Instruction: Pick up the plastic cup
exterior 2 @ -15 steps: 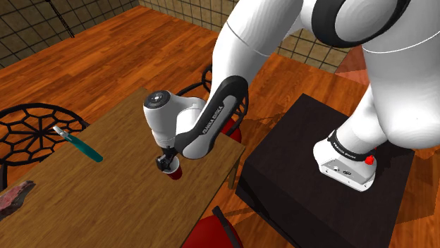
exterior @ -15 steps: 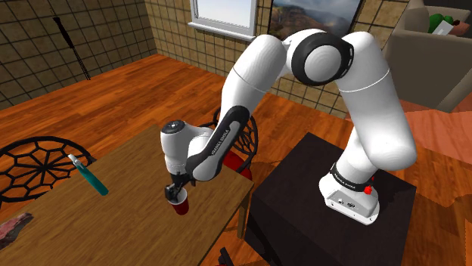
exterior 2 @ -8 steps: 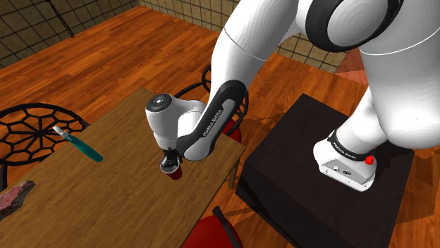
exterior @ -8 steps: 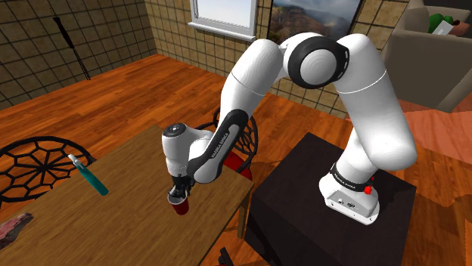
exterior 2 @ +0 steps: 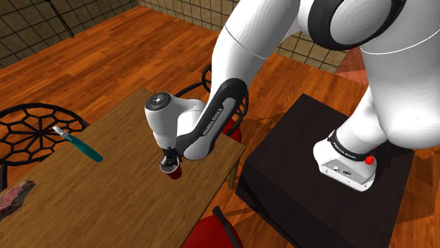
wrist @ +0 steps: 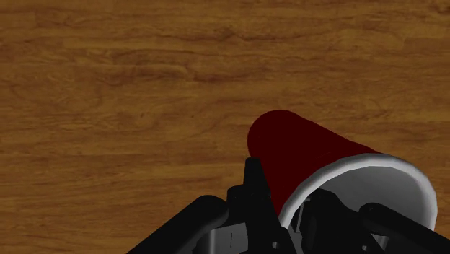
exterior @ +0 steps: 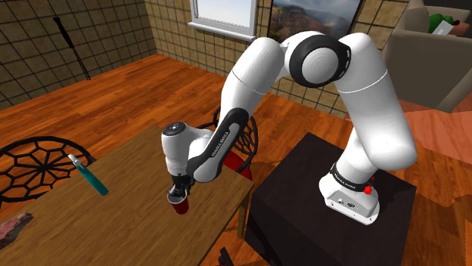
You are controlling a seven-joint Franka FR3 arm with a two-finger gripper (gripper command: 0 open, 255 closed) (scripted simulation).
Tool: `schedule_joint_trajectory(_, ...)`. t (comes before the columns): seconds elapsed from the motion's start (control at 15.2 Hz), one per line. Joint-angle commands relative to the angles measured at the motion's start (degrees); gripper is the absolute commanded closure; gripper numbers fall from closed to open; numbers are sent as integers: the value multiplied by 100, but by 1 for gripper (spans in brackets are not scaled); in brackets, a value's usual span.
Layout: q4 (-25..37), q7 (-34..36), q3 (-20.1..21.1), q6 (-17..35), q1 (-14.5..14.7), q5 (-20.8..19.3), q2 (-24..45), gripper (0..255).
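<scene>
A red cup (exterior: pixel 180 206) with a white rim stands on the wooden table (exterior: pixel 113 227), close to the edge nearest the stand. My black gripper (exterior: pixel 178 197) comes down on it from above and is shut on its rim. From the second exterior view the cup (exterior 2: pixel 175 172) sits just under the gripper (exterior 2: pixel 168 165). In the wrist view one finger (wrist: pixel 253 180) presses the red outer wall of the cup (wrist: pixel 303 148) and the other sits inside the white rim; the gripper (wrist: pixel 285 203) clasps the wall between them.
A teal-handled tool (exterior: pixel 89 175) lies on the table toward the shoulder view's left, with a pinkish flat item (exterior: pixel 11 227) nearer the camera. A black wire chair (exterior: pixel 36 162) stands at that side, and a red-seated chair (exterior: pixel 240 160) sits behind the arm. The black stand (exterior: pixel 333 227) is at the lower right.
The fingers have closed on the cup's rim and the hand has sunk slightly. Over the last half second nothing has visibly moved.
</scene>
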Motion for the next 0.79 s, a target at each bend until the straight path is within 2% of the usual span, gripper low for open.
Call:
schedule_joint_trajectory(0.0,-49,-11,45,-84,-32,35,-133,255)
schedule_joint_trajectory(0.73,-206,-122,295,-625,-228,270,-832,255)
